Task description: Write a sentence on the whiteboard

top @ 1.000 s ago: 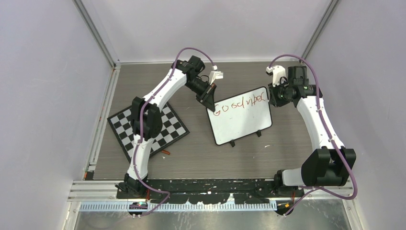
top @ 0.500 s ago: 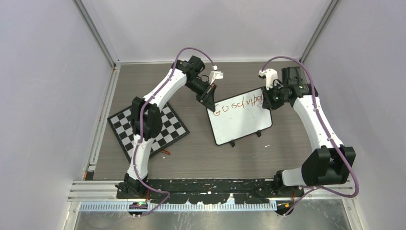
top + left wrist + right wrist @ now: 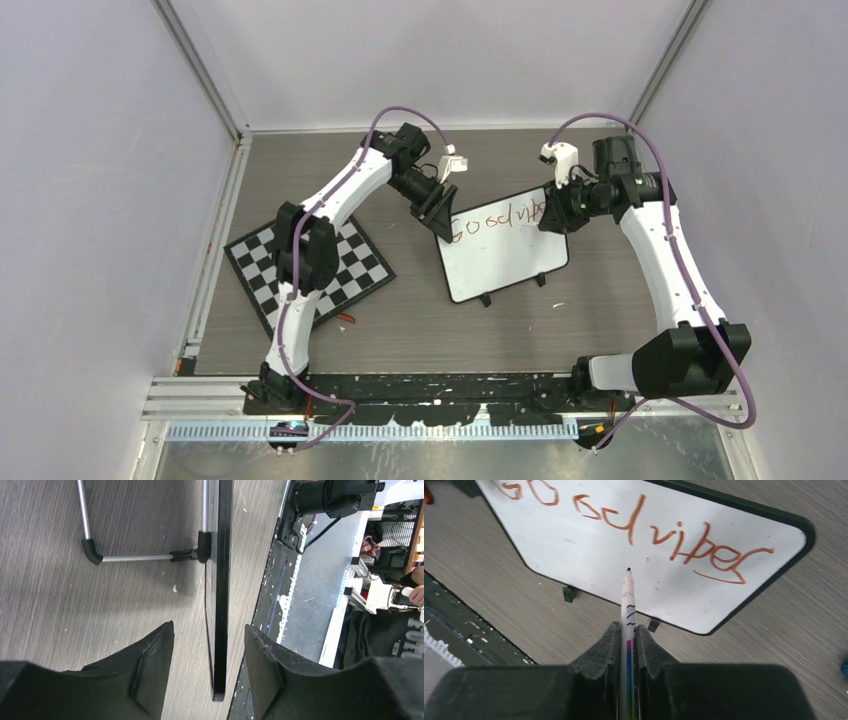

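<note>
The whiteboard (image 3: 505, 260) stands tilted on its two black feet in mid table. One line of the sentence (image 3: 497, 217), red-brown "Good vibes" (image 3: 699, 544), runs along its top. My left gripper (image 3: 440, 215) is at the board's upper-left corner. It is open, and the board's black edge (image 3: 220, 580) stands between the jaws (image 3: 209, 626) with a gap on each side. My right gripper (image 3: 553, 215) is over the board's upper-right part, shut (image 3: 627, 626) on a white marker (image 3: 628, 605). The marker's tip points at the white surface (image 3: 574, 545) below "vibes".
A black-and-white checkerboard (image 3: 310, 265) lies at the left beside the left arm, with a small orange piece (image 3: 346, 318) near its front corner. A wire stand leg (image 3: 130, 558) props the board from behind. A metal rail (image 3: 400, 395) runs along the table's front edge.
My left gripper has opened and let go of the board's corner. The right arm has swung left, carrying the marker from the board's right edge to over its upper-right part.
</note>
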Robot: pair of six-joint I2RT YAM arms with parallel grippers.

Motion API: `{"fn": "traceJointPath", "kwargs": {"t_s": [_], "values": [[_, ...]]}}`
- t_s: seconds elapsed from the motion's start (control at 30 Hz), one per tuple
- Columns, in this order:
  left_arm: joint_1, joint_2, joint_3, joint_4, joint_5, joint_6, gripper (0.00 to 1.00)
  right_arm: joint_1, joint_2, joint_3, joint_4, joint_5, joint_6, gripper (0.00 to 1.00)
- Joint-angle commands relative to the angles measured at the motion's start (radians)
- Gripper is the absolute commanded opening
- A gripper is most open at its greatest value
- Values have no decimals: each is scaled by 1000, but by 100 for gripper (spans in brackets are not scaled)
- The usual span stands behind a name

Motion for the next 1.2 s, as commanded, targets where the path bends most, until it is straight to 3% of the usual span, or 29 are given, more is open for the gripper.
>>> {"fn": "traceJointPath", "kwargs": {"t_s": [0.0, 0.27, 0.63, 0.87, 1.17], "values": [[38, -131, -76, 69, 28, -30, 56, 56, -65, 9, -15, -47, 42, 0], [153, -348, -412, 318, 92, -143, 56, 223, -116, -102, 72, 11, 152, 0], [195, -572, -916, 895, 82, -420, 60, 348, -171, -273, 238, 21, 243, 0], [169, -595, -1007, 1103, 11, -490, 60, 355, -174, -320, 311, 62, 254, 0], [126, -532, -975, 1206, -3, -511, 60, 360, -154, -303, 347, 67, 257, 0]]}}
